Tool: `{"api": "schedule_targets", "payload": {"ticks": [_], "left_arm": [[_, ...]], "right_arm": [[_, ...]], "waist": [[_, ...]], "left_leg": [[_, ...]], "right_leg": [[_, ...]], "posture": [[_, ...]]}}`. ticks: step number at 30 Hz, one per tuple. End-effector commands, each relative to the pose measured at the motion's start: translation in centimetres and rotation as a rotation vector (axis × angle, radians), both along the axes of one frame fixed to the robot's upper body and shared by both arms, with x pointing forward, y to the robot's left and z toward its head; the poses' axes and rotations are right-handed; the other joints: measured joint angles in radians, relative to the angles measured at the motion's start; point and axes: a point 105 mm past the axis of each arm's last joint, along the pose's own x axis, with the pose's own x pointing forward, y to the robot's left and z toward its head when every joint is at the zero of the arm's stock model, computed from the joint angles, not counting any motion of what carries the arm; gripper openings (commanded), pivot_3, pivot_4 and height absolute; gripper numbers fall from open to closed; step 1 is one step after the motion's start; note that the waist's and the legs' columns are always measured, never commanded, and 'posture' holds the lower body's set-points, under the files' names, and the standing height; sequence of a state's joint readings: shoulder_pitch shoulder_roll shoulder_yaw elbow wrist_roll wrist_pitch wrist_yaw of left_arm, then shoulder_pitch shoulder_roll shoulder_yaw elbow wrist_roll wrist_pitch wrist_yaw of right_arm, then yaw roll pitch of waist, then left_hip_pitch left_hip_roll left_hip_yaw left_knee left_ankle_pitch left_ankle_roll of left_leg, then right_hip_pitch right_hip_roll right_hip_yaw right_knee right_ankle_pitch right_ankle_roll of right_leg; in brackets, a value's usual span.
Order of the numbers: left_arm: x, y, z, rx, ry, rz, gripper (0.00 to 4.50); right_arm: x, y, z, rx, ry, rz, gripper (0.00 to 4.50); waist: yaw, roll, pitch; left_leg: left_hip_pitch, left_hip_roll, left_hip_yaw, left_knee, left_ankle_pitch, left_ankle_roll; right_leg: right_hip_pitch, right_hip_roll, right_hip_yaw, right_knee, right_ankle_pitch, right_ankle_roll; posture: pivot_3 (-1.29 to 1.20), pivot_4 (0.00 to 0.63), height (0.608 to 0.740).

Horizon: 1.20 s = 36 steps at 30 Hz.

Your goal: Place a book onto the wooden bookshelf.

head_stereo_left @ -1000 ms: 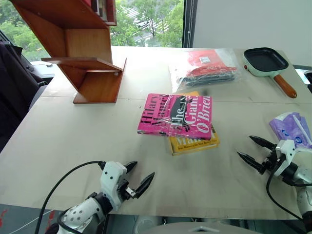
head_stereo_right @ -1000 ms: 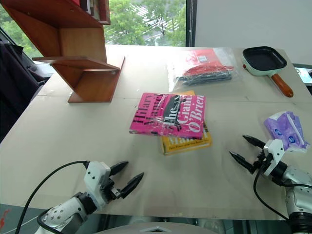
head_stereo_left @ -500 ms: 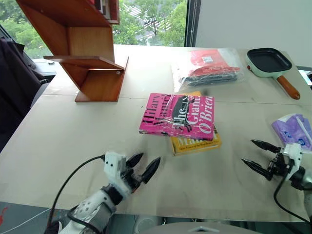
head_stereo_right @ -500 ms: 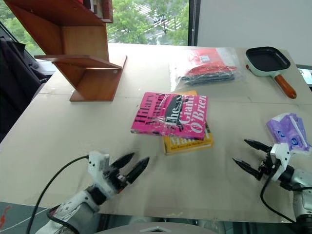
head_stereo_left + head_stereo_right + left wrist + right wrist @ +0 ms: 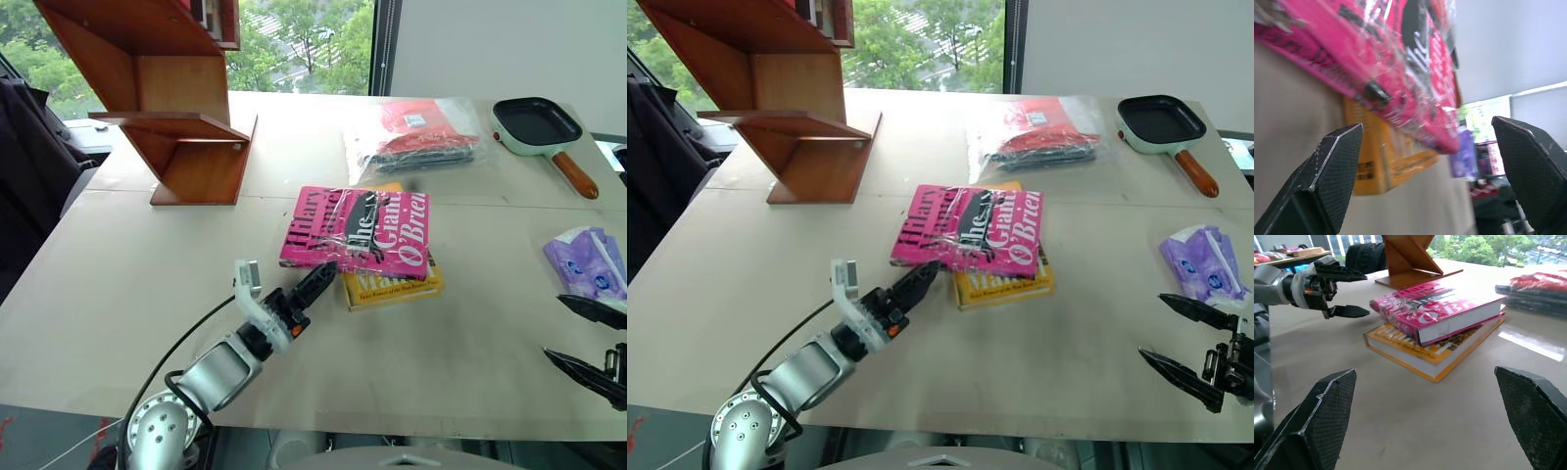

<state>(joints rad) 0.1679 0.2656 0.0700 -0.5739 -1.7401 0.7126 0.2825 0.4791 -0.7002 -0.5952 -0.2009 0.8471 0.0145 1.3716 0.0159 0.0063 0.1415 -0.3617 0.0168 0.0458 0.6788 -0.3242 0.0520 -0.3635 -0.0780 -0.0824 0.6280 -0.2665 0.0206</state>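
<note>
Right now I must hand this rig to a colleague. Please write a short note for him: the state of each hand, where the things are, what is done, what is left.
Left hand: open, empty, at the near left corner of the pink book; one finger above and one below that edge, not closed.
Right hand: open, empty, off to the right near the purple packet.
The pink book lies flat on the yellow book, mid-table.
Wooden bookshelf: far left of the table.
Done: left hand lined up at the book.
Left: close on the pink book alone, lift it, carry it to the shelf, set it down and release.
</note>
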Motion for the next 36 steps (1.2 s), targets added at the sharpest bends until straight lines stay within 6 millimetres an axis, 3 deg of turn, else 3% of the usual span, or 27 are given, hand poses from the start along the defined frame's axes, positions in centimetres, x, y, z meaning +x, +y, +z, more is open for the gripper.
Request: {"api": "schedule_targets", "payload": {"ticks": [1, 5, 15, 19, 24, 31, 36], "left_arm": [[0.0, -0.8, 0.4, -0.155, 0.092, 0.024, 4.38], [0.4, -0.7, 0.0, -0.252, 0.156, 0.081, 4.38], [1.2, -2.9, -0.9, -0.213, 0.147, -0.035, 4.38], [2.7, -3.0, -2.0, -0.169, 0.13, -0.014, 4.38], [5.1, -2.9, -1.2, -0.246, 0.083, 0.046, 4.38], [5.6, -2.5, -0.7, -0.249, -0.008, 0.037, 4.38], [6.1, -2.3, -2.3, -0.216, 0.039, 0.043, 4.38]], "right_arm": [[-0.2, 0.9, 1.3, -0.001, -0.043, -0.011, 4.5], [-0.3, 1.6, 1.5, -0.003, -0.042, -0.022, 4.5], [0.4, 1.0, 2.3, -0.028, -0.048, -0.036, 4.5], [0.4, 0.6, 1.8, -0.032, -0.039, -0.033, 4.5], [0.4, 0.6, 1.7, -0.031, -0.049, -0.033, 4.5], [-0.1, 0.5, 1.2, -0.031, -0.048, -0.041, 4.5], [0.0, 0.4, 1.0, -0.031, -0.057, -0.048, 4.5]], "waist": [[0.001, -0.001, 0.0], [0.003, -0.001, 0.0], [0.012, -0.001, 0.0], [0.021, -0.001, 0.0], [0.027, -0.001, 0.0], [0.025, -0.001, 0.0], [0.025, -0.001, 0.0]], "left_leg": [[0.0, 0.0, 0.0, 0.0, 0.0, 0.0], [0.0, 0.0, 0.0, 0.0, 0.0, 0.0], [0.0, 0.0, 0.0, 0.005, 0.0, 0.0], [0.0, 0.0, 0.0, 0.005, 0.0, 0.0], [0.0, 0.0, 0.0, 0.006, 0.0, 0.0], [-0.001, 0.0, 0.0, 0.006, 0.0, 0.0], [-0.001, 0.0, 0.0, 0.006, 0.0, 0.0]], "right_leg": [[0.0, 0.0, 0.0, 0.0, 0.0, 0.0], [0.0, 0.001, 0.0, 0.0, 0.0, 0.0], [0.001, 0.004, 0.001, 0.0, 0.0, 0.0], [0.001, 0.006, 0.002, 0.0, 0.0, 0.0], [0.001, 0.006, 0.003, 0.0, 0.0, 0.0], [0.001, 0.007, 0.003, 0.0, 0.0, 0.001], [0.001, 0.006, 0.003, 0.0, 0.0, 0.001]], "posture": [[0.0, 0.15, 0.74], [0.0, 0.15, 0.74], [0.0, 0.15, 0.74], [0.0, 0.15, 0.74], [0.0, 0.15, 0.74], [0.0, 0.15, 0.74], [0.0, 0.15, 0.74]]}}
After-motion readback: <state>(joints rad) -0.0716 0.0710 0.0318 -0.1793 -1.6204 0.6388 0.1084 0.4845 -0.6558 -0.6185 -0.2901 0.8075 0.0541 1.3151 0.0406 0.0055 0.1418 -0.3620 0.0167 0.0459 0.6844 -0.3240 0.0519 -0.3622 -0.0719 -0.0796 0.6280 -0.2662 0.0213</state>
